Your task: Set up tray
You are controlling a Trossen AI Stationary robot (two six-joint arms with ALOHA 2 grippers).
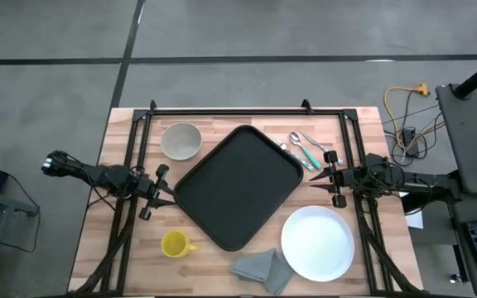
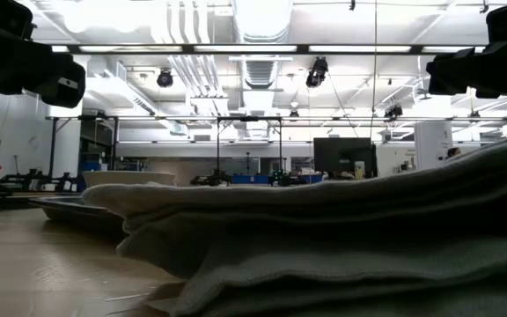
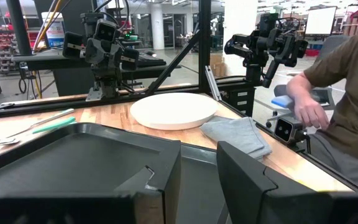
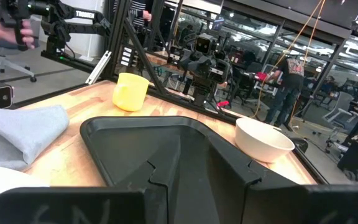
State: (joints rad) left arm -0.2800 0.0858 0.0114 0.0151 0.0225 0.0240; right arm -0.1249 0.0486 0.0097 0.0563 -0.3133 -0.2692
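The black tray (image 1: pixel 238 186) lies flat on the wooden table's middle, turned cornerwise, with nothing on it. My left gripper (image 1: pixel 157 192) hovers level at the tray's left corner, open and with nothing between its fingers; its wrist view looks over the tray (image 3: pixel 73 155). My right gripper (image 1: pixel 331 176) hovers level at the tray's right corner, open and holding nothing, and sees the tray (image 4: pixel 142 143) too. Around the tray lie a white plate (image 1: pixel 317 242), a pale bowl (image 1: pixel 180 141), a yellow mug (image 1: pixel 175 244), a grey folded napkin (image 1: pixel 263 269) and cutlery (image 1: pixel 305 149).
A black frame rail (image 1: pixel 238 110) runs along the table's far edge, with struts down both sides. The napkin (image 2: pixel 341 238) fills the low view's foreground. A seated person (image 3: pixel 347 93) shows beyond the table's near side, one hand on a control handle.
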